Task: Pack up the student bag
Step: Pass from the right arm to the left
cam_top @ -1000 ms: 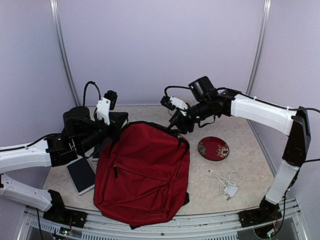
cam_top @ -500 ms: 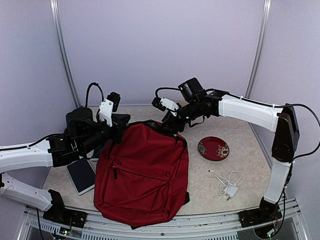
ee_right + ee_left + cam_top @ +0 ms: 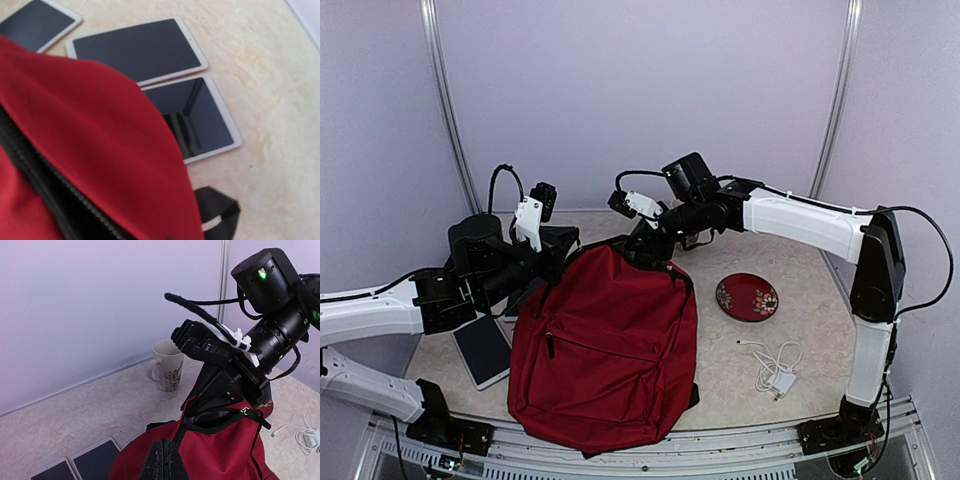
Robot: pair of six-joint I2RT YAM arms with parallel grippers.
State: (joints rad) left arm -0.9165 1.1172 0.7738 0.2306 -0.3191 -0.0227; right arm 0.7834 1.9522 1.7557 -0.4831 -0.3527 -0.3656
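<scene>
The student bag point(image 3: 605, 345) is a dark red backpack lying in the middle of the table, its top end raised at the far side. My left gripper point(image 3: 558, 262) is at the bag's top left corner. In the left wrist view its fingers point(image 3: 164, 462) are pressed together at the red fabric point(image 3: 220, 450) beside the black zipper rim. My right gripper point(image 3: 645, 243) is at the bag's top opening point(image 3: 220, 415), fingers at the rim and holding it up. In the right wrist view red fabric point(image 3: 85, 130) hides the fingers.
Three tablets point(image 3: 137, 50) point(image 3: 197, 117) point(image 3: 37, 22) lie left of the bag; one shows in the top view point(image 3: 483, 350). A white mug point(image 3: 167, 365) stands at the back wall. A red plate point(image 3: 747, 297) and a white charger cable point(image 3: 775, 370) lie right of the bag.
My right gripper has moved left along the bag's top, and the top edge has shifted with it. The left arm has stayed where it was.
</scene>
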